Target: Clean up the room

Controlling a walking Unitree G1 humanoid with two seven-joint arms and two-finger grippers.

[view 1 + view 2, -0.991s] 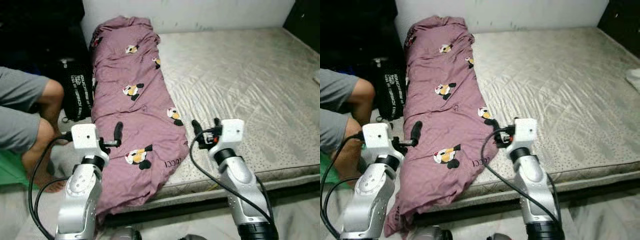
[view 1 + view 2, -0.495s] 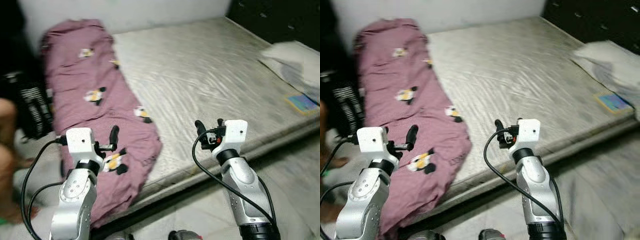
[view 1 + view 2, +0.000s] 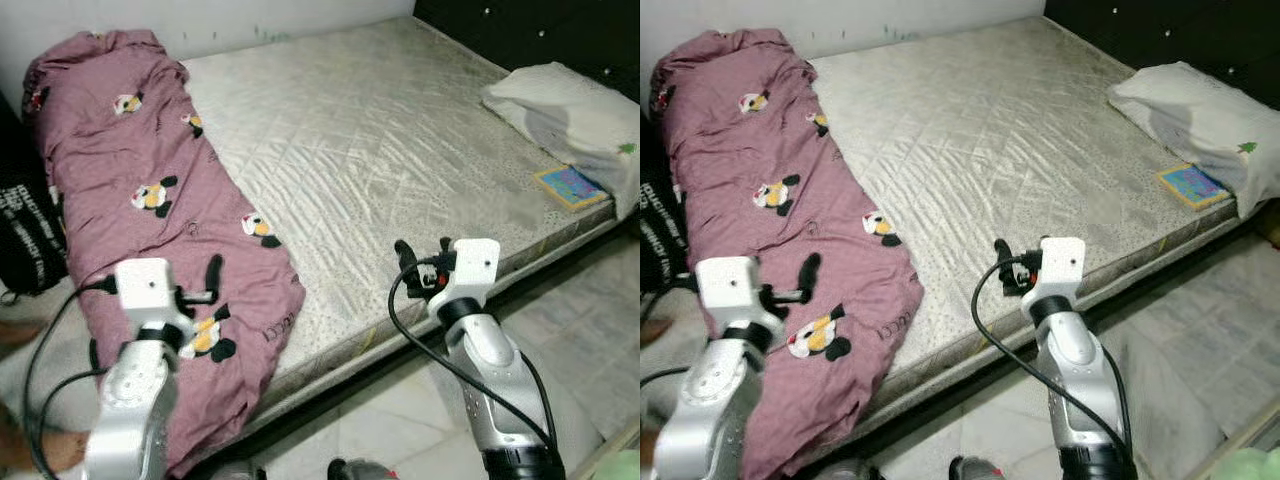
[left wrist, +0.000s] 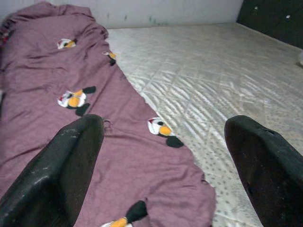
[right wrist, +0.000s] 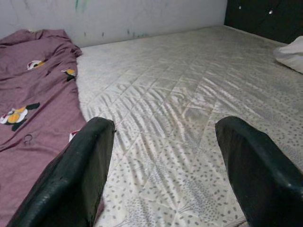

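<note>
Nearest me, my left gripper [image 3: 212,283] hangs over the mauve cartoon-print quilt [image 3: 130,190], fingers wide apart, holding nothing; my right gripper [image 3: 422,262] hovers likewise spread and empty above the bare grey quilted mattress [image 3: 370,130]. My view has swung right, revealing a white pillow [image 3: 560,110] and small blue book [image 3: 568,184] farther off. Print on the quilt hem reads 'UCCI'.

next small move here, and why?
Probably lower the left gripper onto the purple blanket directly beneath it. Both grippers are open and empty, the right gripper is over bare mattress, and the blanket lies bunched, spilling over the bed edge.
</note>
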